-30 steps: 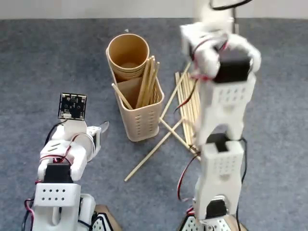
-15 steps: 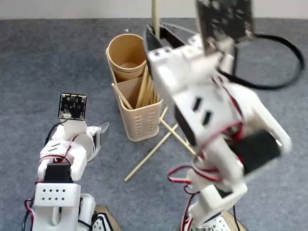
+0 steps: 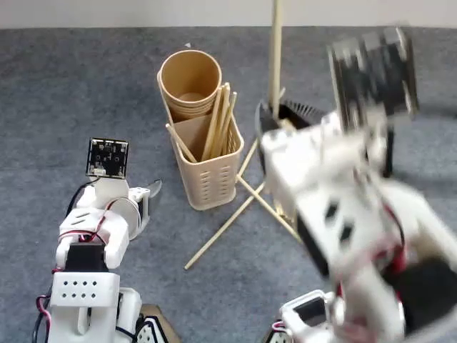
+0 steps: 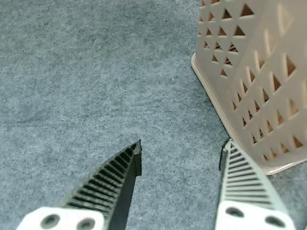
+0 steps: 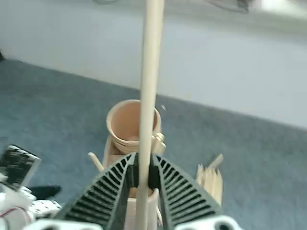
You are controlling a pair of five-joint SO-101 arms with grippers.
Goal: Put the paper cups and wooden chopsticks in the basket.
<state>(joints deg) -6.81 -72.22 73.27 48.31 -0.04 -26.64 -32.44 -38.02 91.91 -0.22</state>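
Right gripper clamped on single chopstick, raised off carpet, just beside basket. Stick near upright, long axis running out between jaws. Left gripper spread wide, low over carpet, one finger close to basket's bottom edge. Paper cups stacked in basket's far end, chopsticks leaning beside them. Loose sticks crossed on carpet between basket and right arm. Broad carpet stretch beyond left arm.

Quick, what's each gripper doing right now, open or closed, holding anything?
Left gripper: open, holding nothing, beside the basket.
Right gripper: closed on one wooden chopstick.
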